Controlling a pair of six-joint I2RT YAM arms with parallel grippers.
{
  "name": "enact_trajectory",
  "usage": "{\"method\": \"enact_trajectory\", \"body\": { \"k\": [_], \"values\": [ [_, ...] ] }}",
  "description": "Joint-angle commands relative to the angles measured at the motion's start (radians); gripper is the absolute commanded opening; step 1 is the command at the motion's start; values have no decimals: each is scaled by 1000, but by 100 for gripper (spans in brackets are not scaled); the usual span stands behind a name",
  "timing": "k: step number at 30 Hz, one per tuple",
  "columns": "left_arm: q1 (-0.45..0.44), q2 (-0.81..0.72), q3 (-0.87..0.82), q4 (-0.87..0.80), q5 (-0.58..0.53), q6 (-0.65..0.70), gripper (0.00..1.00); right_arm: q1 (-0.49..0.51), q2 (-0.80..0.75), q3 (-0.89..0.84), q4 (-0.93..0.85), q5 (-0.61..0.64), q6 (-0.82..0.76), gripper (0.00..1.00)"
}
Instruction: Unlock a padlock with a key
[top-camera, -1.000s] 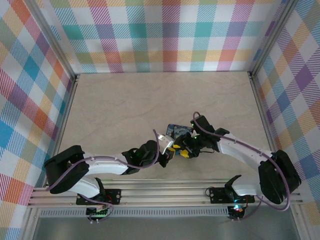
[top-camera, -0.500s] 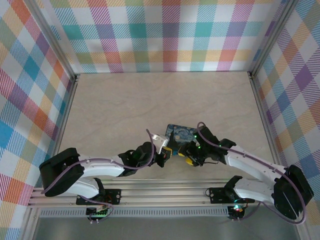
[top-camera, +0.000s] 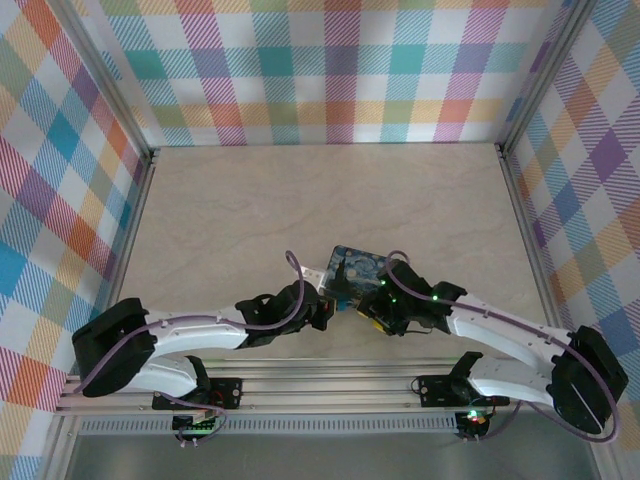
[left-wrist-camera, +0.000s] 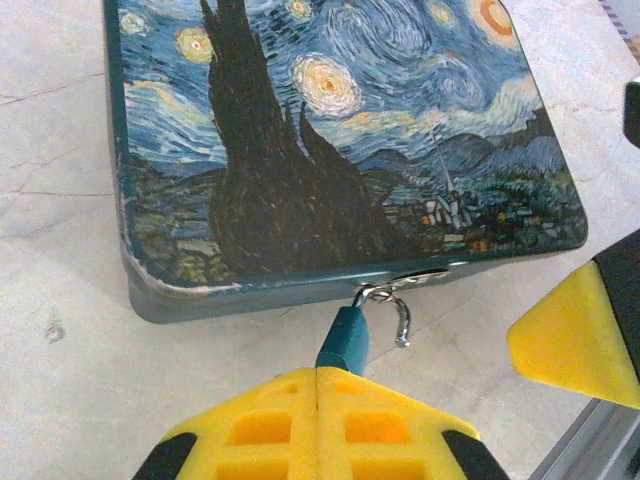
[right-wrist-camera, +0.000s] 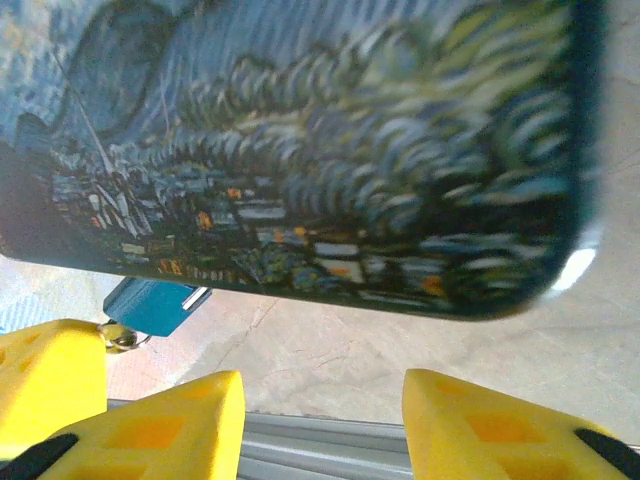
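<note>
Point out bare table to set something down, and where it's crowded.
Free: the wide stretch of table between the back wall and the painted tin, and the strips from the tin to the left wall and right wall. Crowded: the tin's near edge, where the left gripper, shut on the key in the padlock, meets the open right gripper.

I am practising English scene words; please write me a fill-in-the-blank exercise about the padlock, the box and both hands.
1. The left hand is shut on the key in the small ___ padlock.
2. Its curved silver ___ hooks into the latch of the flat blue tin box painted with stars.
3. The right hand, with yellow fingers, is ___ and holds nothing.
Missing words: teal, shackle, open.
</note>
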Motion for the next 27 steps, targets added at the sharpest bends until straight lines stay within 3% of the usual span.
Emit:
{"method": "enact_trajectory", "body": {
  "k": [1, 15, 27],
  "values": [
    [-12, -22, 62, -183, -46, -55, 0, 10, -46, 0, -30, 58, 50, 46],
    [-3, -22, 190, -437, -156, -61, 0, 8, -34, 43, -31, 45, 2, 44],
    [96, -90, 232, -655, -100, -114, 0, -105, 87, 194, -51, -130, -169, 44]
  ]
}}
